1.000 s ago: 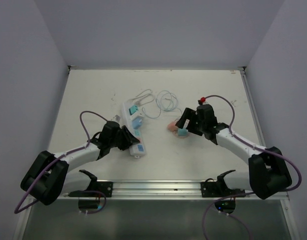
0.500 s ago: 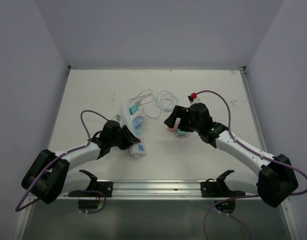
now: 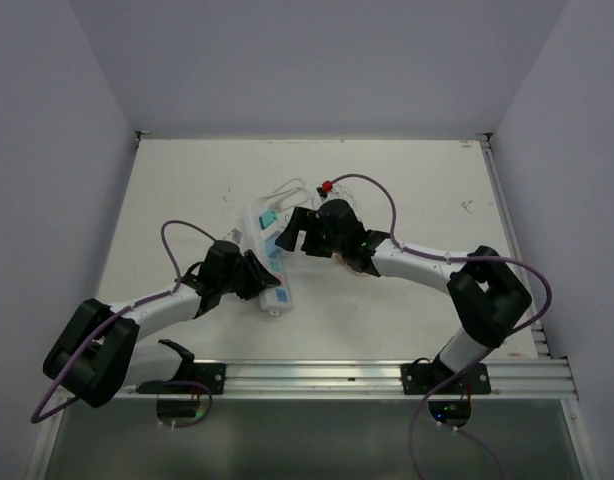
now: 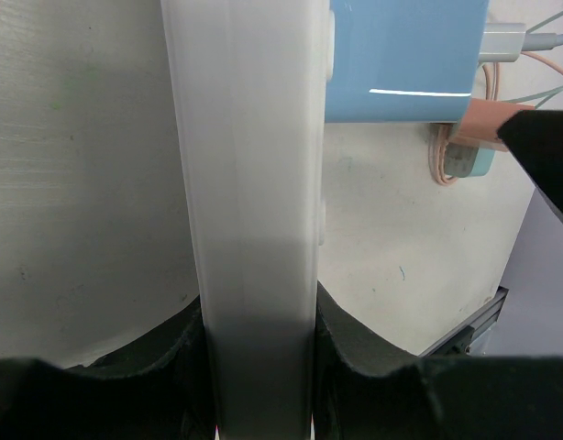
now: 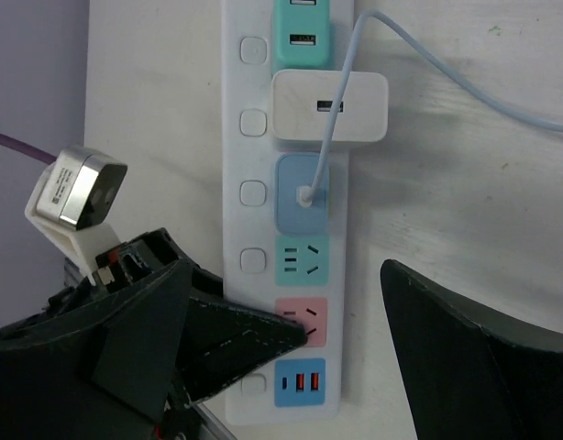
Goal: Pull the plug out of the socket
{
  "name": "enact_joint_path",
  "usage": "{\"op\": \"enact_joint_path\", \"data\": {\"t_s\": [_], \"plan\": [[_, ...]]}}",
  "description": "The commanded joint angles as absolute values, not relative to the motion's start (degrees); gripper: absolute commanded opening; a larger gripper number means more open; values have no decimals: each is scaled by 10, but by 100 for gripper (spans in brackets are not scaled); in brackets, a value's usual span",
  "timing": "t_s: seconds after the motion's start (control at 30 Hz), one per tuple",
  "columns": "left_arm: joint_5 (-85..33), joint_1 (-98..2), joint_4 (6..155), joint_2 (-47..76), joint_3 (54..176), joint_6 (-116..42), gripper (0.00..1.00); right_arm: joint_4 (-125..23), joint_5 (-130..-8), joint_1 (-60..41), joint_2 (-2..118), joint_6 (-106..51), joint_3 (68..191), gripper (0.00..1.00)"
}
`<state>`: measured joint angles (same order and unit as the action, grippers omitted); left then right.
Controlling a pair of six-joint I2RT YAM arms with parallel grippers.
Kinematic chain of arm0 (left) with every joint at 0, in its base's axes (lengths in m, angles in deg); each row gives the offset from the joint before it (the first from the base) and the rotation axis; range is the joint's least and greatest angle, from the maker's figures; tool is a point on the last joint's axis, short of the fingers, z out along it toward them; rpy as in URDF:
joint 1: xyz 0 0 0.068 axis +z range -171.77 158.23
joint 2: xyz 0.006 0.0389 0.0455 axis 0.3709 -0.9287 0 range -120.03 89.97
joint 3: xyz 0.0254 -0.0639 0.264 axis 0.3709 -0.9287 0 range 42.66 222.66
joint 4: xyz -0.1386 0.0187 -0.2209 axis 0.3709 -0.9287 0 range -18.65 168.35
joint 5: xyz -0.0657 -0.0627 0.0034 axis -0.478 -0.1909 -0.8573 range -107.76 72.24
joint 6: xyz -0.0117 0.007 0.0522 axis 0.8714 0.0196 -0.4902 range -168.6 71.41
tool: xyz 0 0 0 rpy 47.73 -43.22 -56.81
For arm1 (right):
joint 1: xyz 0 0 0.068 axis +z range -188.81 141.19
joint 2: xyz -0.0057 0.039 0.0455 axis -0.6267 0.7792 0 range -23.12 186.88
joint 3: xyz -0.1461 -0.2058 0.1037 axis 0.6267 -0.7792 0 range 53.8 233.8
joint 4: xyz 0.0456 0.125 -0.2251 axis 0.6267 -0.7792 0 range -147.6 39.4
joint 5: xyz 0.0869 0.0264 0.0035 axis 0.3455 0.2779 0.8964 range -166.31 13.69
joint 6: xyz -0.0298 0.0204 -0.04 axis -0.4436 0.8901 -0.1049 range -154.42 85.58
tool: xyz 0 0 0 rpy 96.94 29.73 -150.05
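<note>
Right gripper (image 3: 295,232) spread wide, swung left to above the socket (image 3: 259,224), left gripper (image 3: 252,276) still clamped on its near end

You have the socket (image 5: 248,156), a long white power strip with teal, pink and blue outlet faces, lying flat on the desk (image 3: 407,190) left of centre. A blue plug (image 5: 303,194) with a pale cord sits in it, just beside a white charger (image 5: 329,107).

Soft, even overhead light keeps the table (image 3: 407,310) bright, with only faint shadows. In the left wrist view the power strip (image 4: 254,183) is blurred from closeness, and a thin glare line crosses the blue plug (image 4: 405,60). The right wrist view is sharp.
</note>
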<state>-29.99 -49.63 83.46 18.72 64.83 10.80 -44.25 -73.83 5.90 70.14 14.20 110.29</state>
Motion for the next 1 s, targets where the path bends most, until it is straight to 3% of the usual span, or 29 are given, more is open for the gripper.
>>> {"op": "enact_joint_path", "data": {"t_s": [0.0,0.33,0.4,0.63,0.73,0.83,0.97], "plan": [[-304,-495,822,197,646,95,0,-390,-737,67,745,165,1148,86],[-307,-495,826,205,630,99,0,-371,-728,83,830,173,1184,78],[-307,-495,827,205,628,99,0,-363,-727,84,835,174,1184,72],[-309,-495,834,203,622,99,0,-338,-722,84,853,179,1179,39],[-309,-495,841,204,618,101,0,-328,-718,85,855,180,1167,15],[-311,-495,847,207,616,103,15,-322,-716,84,848,178,1152,2],[-308,-495,854,213,614,104,42,-319,-709,85,831,169,1132,0]]}}
